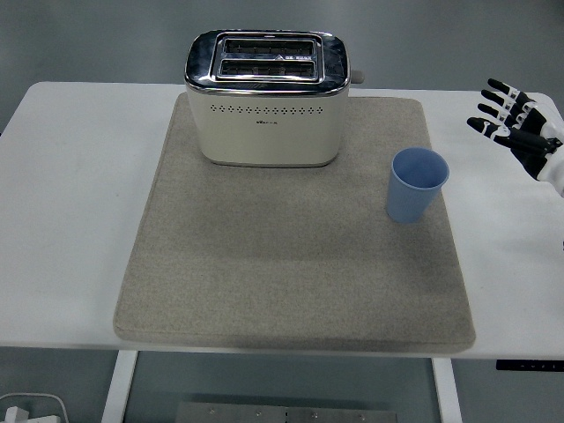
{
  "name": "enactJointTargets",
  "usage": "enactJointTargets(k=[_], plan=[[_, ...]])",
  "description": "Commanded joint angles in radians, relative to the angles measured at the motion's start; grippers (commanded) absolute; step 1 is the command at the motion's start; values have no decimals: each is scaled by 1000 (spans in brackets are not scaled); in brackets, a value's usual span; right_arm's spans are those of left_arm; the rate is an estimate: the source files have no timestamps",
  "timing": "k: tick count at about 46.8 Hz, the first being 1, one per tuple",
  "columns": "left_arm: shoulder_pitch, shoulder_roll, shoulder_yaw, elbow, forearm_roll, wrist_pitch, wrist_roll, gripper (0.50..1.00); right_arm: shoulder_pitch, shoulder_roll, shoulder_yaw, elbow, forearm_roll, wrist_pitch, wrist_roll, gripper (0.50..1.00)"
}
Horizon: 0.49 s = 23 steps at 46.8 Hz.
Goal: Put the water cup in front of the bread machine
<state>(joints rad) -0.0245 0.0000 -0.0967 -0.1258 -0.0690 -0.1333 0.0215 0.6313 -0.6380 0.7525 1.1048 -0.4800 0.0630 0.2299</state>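
A light blue water cup (416, 185) stands upright on the right side of a beige felt mat (291, 264). At the mat's far end sits the cream and chrome bread machine (266, 97), with two slots on top. The cup is to the right of it and a little nearer to me. My right hand (508, 119) hovers over the table's right edge, well to the right of the cup, with its fingers spread and nothing in them. The left arm does not show.
The white table (70, 203) carries the mat. A small lever (357, 77) sticks out on the bread machine's right side. Below the table's near edge, a white object (31, 408) lies on the floor at the bottom left.
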Motion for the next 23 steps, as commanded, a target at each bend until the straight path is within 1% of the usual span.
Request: enactJointTargets(k=[1,7,13,19,23], plan=[[0,0,0,0,0,0,0,999,-4,-20,-1,26,-37,12,12,946],[0,0,0,0,0,0,0,999,-24,-55,-2,64,-63,34,26,944],[0,0,0,0,0,1,0,999,-68,-94,-2,113,-98,70,68,946],[0,0,0,0,0,0,0,999,-120,-130,-2,162,-144,77,104,946],[0,0,0,0,0,0,0,999,-145,-138,-2,174,-173,75,127,946]])
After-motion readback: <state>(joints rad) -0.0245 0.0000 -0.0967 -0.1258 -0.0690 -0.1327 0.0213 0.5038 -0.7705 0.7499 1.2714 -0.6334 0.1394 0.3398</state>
